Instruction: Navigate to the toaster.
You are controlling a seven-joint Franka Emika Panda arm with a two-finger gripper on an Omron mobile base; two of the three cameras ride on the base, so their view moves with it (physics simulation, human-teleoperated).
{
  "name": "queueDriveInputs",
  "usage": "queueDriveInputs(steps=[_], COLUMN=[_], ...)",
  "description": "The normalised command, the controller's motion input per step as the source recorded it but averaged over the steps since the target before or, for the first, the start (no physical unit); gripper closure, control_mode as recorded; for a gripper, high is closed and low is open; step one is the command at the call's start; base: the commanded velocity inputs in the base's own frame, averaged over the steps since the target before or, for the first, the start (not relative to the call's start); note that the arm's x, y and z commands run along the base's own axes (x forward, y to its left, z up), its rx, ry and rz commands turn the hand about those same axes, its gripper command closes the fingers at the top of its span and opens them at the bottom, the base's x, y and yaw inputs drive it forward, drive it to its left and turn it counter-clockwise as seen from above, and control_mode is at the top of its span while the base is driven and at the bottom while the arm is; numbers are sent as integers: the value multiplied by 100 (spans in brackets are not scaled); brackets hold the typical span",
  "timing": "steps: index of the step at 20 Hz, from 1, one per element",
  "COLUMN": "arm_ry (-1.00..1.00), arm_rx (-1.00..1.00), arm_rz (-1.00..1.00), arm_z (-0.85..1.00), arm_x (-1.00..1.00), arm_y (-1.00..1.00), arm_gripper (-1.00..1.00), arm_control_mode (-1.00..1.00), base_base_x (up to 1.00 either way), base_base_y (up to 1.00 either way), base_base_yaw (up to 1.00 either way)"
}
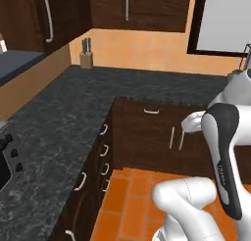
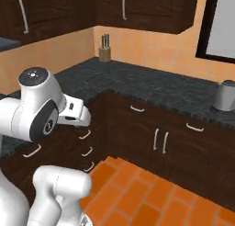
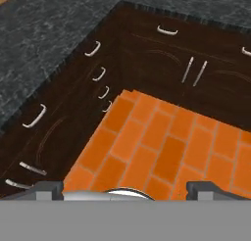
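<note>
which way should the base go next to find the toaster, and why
Probably turn or drive right along the back counter. The corner ahead holds a knife block, and the left counter carries no toaster as far as I can tell. The shiny silver thing at the far right of the right base view might be it, though I cannot tell from here.
</note>
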Motion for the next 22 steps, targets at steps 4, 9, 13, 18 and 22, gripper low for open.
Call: queueDriveInputs(steps=[4, 9, 13, 18, 22], arm_ry=[0, 0, 0, 0, 0], arm_rx=[0, 0, 0, 0, 0], arm_rz=[0, 0, 0, 0, 0], arm_z=[0, 0, 0, 0, 0], arm_x=[0, 0, 0, 0, 0], arm_y=[0, 0, 0, 0, 0], arm_gripper=[-100, -100, -100, -100, -100], arm_control_mode=[100, 100, 100, 100, 100], base_base_x=[0, 1, 0, 0, 4], base_base_y=[-36, -88, -91, -84, -58], base_base_yaw=[-91, -73, -75, -76, -79])
